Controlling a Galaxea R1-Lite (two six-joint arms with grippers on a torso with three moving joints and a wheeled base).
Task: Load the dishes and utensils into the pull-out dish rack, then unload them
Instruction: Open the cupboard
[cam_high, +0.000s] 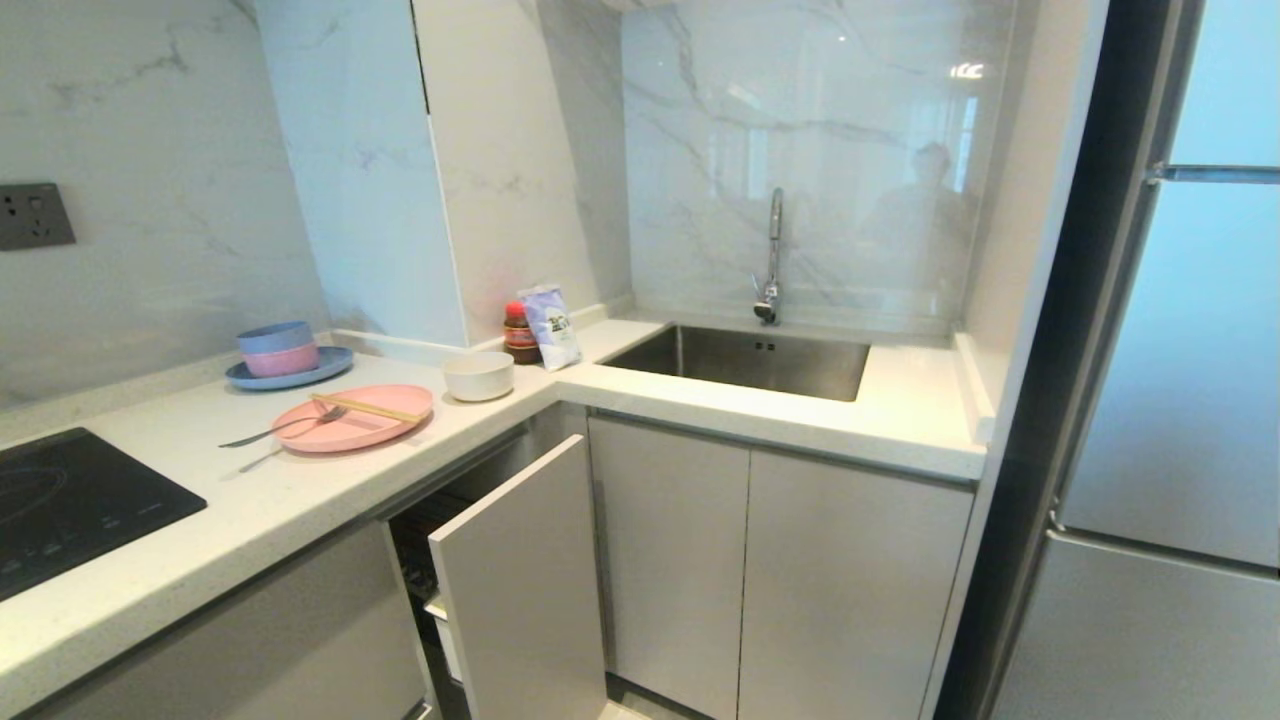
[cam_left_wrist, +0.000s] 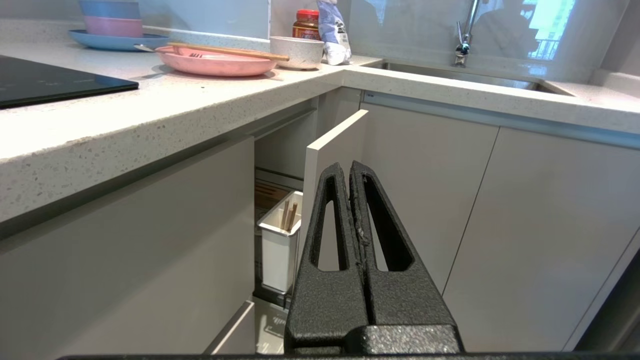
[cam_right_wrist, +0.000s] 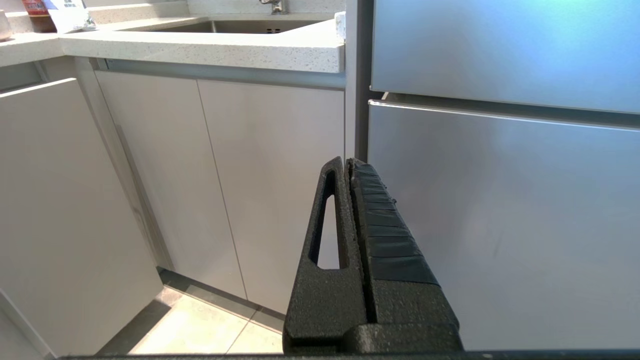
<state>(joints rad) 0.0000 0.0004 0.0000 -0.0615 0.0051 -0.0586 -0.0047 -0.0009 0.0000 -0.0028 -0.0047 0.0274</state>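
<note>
Nothing has been loaded yet, judging by how things lie: the pink plate (cam_high: 352, 418) sits at centre left of the head view on the white speckled counter (cam_high: 250, 510), with the silver fork (cam_high: 282, 428) resting across its left rim and the wooden chopsticks (cam_high: 367, 407) laid over its top. The cream speckled bowl (cam_high: 478, 376) stands just beside the plate to its right, apart from it.

The pull-out dish rack (cam_high: 425, 560) is below the counter, at lower centre of the head view, drawn only partly out behind its pale panel front (cam_high: 520, 590). In the left wrist view its white cutlery holder (cam_left_wrist: 279, 245) shows in the gap at centre left, with a couple of wooden sticks already standing in it.

Neither arm appears in the head view. The left gripper (cam_left_wrist: 354, 167) hangs low before the panel front, fingers pressed together and empty. The right gripper (cam_right_wrist: 348, 162) faces the cabinet doors and the steel fridge (cam_right_wrist: 500, 200), fingers likewise closed on nothing.

This looks like the very start of the loading step. The next move probably calls for pulling the rack further out so the prongs and holder can be reached from above, then raising an arm to the counter for the first item.
</note>
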